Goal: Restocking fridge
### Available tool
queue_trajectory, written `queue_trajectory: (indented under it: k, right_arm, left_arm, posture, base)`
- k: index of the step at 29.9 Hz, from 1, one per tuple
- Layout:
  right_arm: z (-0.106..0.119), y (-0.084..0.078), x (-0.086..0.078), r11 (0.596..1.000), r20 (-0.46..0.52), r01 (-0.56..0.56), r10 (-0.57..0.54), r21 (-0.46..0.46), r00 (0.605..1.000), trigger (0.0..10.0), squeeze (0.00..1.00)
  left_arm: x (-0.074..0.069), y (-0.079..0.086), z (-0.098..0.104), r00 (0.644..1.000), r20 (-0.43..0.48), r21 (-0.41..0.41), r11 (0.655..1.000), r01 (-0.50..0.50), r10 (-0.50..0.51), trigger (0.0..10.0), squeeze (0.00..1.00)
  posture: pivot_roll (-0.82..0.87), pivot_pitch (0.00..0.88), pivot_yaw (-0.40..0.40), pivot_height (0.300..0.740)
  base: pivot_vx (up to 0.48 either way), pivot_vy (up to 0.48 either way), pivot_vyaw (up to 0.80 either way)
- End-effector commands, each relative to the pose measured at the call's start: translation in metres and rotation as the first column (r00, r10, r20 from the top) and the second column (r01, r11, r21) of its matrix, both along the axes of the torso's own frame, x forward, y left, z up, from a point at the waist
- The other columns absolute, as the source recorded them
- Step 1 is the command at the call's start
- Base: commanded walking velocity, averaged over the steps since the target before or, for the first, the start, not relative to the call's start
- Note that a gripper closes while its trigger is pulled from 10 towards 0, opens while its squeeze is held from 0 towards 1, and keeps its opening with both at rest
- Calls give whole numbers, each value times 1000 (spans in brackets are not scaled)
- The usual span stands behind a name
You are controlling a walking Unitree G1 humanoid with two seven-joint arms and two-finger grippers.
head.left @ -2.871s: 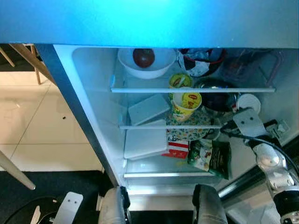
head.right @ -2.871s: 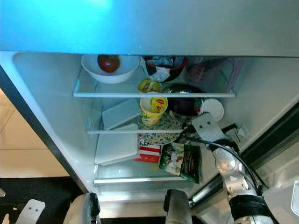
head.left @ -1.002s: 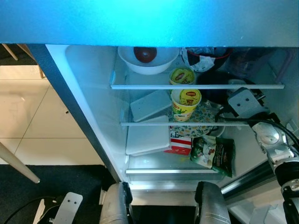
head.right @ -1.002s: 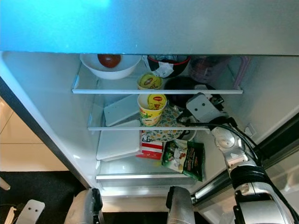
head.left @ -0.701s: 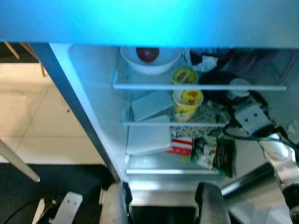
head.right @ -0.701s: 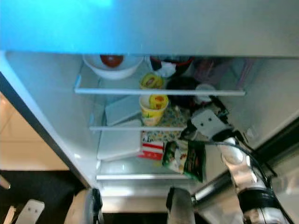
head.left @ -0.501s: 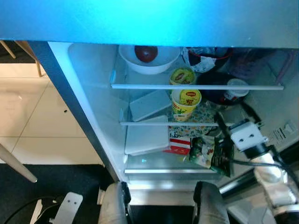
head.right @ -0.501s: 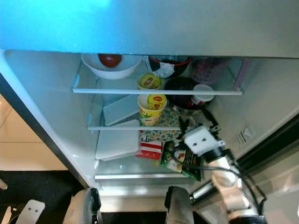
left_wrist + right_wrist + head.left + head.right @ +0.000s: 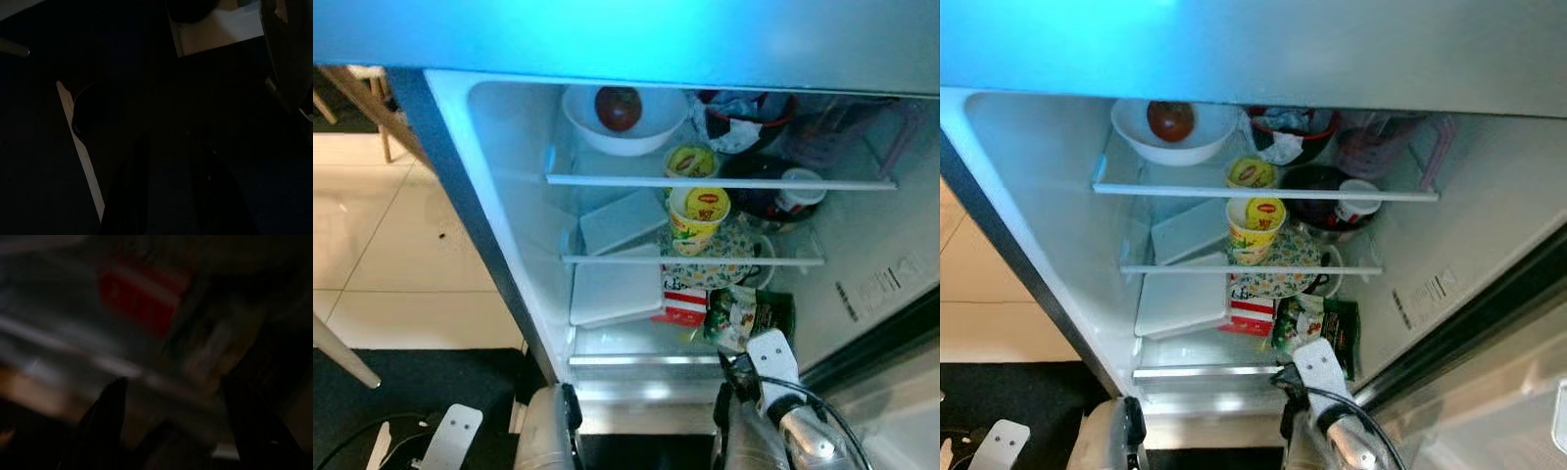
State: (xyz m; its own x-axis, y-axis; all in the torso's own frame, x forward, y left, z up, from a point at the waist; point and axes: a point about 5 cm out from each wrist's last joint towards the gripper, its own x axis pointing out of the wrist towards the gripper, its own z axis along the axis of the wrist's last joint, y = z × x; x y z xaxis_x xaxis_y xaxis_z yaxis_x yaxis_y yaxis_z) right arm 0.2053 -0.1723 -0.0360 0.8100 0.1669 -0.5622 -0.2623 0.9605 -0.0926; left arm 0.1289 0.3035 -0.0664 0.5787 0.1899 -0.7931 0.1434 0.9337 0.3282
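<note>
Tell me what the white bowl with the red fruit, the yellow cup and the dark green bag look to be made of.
White bowl: glossy ceramic or hard plastic, smooth and thick-rimmed.
Yellow cup: printed paper or thin plastic, with a foil-like lid.
Dark green bag: shiny plastic film, crinkled and glinting.

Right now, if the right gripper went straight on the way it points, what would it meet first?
Probably the green bag on the bottom shelf, beside the red box. The right gripper is open; the view is blurred, so depth is uncertain.
</note>
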Motion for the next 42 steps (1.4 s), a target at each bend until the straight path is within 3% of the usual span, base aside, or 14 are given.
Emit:
queue_trajectory:
  k: [1,2,4,5,6,8,11,12,15,20,33,42]
  right_arm:
    - [-15,-7,-8,993,-93,111,-108,37,990,10000,0]
    - [-15,-7,-8,993,-93,111,-108,37,990,10000,0]
    - [-34,-14,-24,958,-206,285,-272,39,940,10000,0]
    - [-34,-14,-24,958,-206,285,-272,39,940,10000,0]
    - [-41,-14,-33,943,-255,332,-313,33,915,10000,0]
    - [-52,-12,-48,944,-324,329,-305,20,896,10000,0]
    - [-55,-11,-56,952,-350,305,-285,2,892,10000,0]
    - [-63,-16,-72,961,-417,270,-266,-51,869,10000,0]
    - [-65,-21,-80,960,-437,272,-272,-62,858,10000,0]
    - [-67,-27,-87,954,-442,292,-293,-71,848,10000,0]
    - [-67,-21,-81,951,-431,303,-298,-58,852,10000,0]
    - [-69,-23,-86,951,-441,301,-298,-65,846,10000,0]
  left_arm:
    - [-7,4,-1,1000,-25,10,1000,-4,5,10000,302]
    - [-7,4,-1,1000,-25,10,1000,-4,5,10000,302]
    - [-6,4,-1,1000,-26,11,1000,-4,5,10000,302]
    - [-6,4,-1,1000,-26,11,1000,-4,5,10000,302]
    - [-5,4,-1,1000,-25,11,1000,-5,5,10000,298]
    - [-4,3,-1,1000,-21,9,1000,-5,5,10000,298]
    - [-4,2,-1,1000,-19,8,1000,-5,5,10000,302]
    - [-2,1,-1,1000,-15,8,1000,-1,1,10000,298]
    - [-1,0,-1,1000,-14,9,1000,2,-2,10000,298]
    - [0,0,-1,1000,-19,10,1000,10,-10,10000,302]
    - [0,1,0,1000,-21,9,1000,15,-15,10000,302]
    - [0,1,0,1000,-22,11,1000,16,-15,10000,302]
  posture:
    - [60,103,-39,530]
    - [60,103,-39,530]
    - [53,94,-35,530]
    - [53,94,-35,530]
    - [51,89,-33,530]
    - [53,83,-33,530]
    - [53,78,-34,530]
    - [49,73,-33,530]
    - [41,69,-31,530]
    - [32,67,-32,545]
    - [30,67,-26,600]
    - [30,67,-26,640]
  base:
    - [0,0,0]
    - [0,0,0]
    - [0,0,0]
    - [0,0,0]
    - [0,0,0]
    - [0,0,0]
    - [0,0,0]
    - [0,0,0]
    - [0,0,0]
    - [0,0,0]
    - [0,0,0]
    - [0,0,0]
